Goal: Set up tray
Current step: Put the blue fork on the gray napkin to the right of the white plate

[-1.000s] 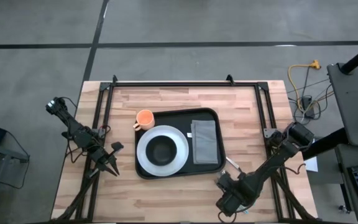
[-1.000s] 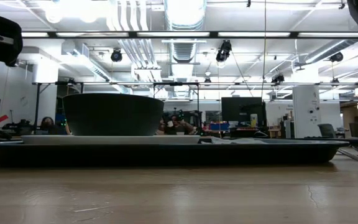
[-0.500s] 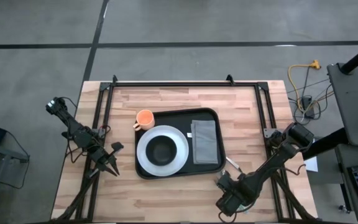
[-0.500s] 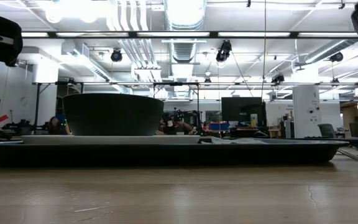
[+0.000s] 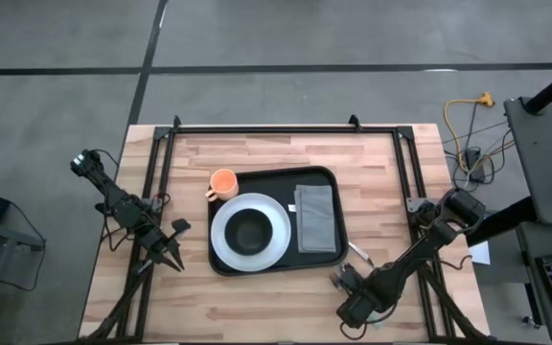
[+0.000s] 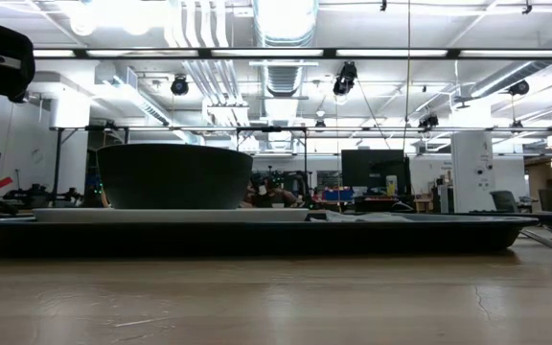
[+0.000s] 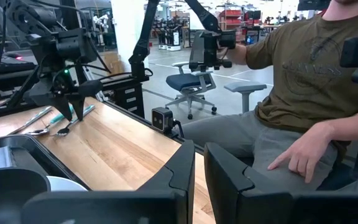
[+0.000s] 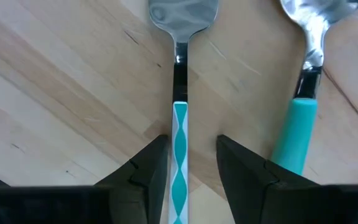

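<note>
Roughly centred — tray (image 5: 274, 222): black, rounded corners, low rim; lies flat mid-table, slightly toward the right arm's side.
Tray, low view (image 6: 257, 235): seen edge-on as a long dark band across the tabletop.
On tray: white plate (image 5: 249, 231) with a dark bowl (image 5: 249, 230) at its centre, on the half toward the left arm; folded grey napkin (image 5: 315, 217) on the other half, just beside the plate.
Bowl, low view (image 6: 174, 175): upright, standing above the tray rim.
Also on tray: orange cup (image 5: 222, 182), in the tray's far-left corner.
Right gripper (image 5: 345, 280): low over the table just past the tray's near-right corner, outside the rim, not touching the tray.
Right gripper, wrist view (image 8: 190, 155): fingers apart, one on each side of a patterned teal-and-white utensil handle (image 8: 179, 155); whether they touch it, cannot tell.
Beside it: second utensil, solid teal handle (image 8: 294, 134), metal head pointing the same way, lying near on the wood.
Left gripper (image 5: 172, 251): waits over the table's left side, well apart from the tray.
Left gripper, wrist view (image 7: 199, 165): fingers nearly together, a narrow gap between them, holding nothing.
Beyond table: seated person (image 7: 303, 93) in an olive shirt, hand on thigh.
</note>
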